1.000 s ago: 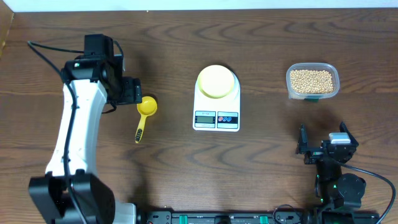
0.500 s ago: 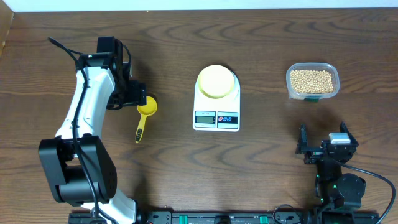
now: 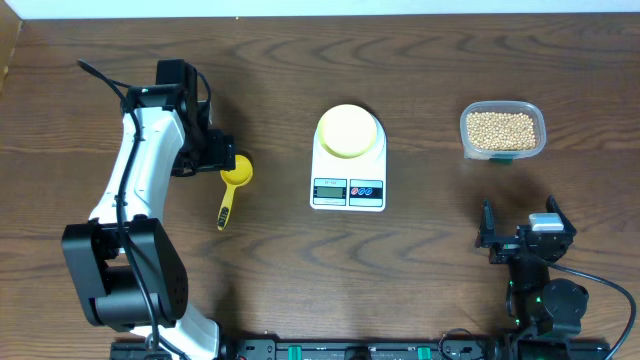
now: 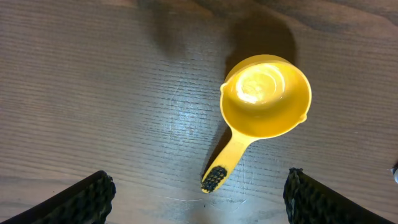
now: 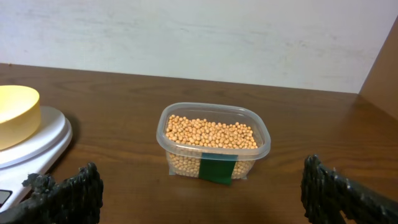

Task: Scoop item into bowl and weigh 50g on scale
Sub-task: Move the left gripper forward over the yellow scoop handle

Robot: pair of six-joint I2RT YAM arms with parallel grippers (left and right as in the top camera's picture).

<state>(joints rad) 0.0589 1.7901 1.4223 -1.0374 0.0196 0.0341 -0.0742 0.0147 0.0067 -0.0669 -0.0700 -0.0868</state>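
The beans (image 3: 501, 128) fill a clear plastic tub (image 3: 535, 145) at the right back, also in the right wrist view (image 5: 211, 132). The pale yellow-green bowl (image 3: 349, 130) stands empty on the white scale (image 3: 348, 190); the right wrist view shows the bowl (image 5: 15, 115) and scale (image 5: 46, 140) at its left. A yellow scoop (image 3: 236, 172) lies empty on the table, handle toward the front. My left gripper (image 3: 214, 150) is open and hovers over the scoop (image 4: 266, 96), its fingers (image 4: 199, 199) wide apart above the cup. My right gripper (image 3: 520, 228) is open and empty, short of the tub (image 5: 202, 193).
The dark wooden table (image 3: 400, 280) has a pale wall along its back edge. The scale's screen and buttons face the front. The left arm's white link (image 3: 130, 200) reaches over the left side of the table.
The left arm has swung and its gripper has shifted slightly right, closer over the scoop's cup; it has held still for the last half second. The right arm has not moved.
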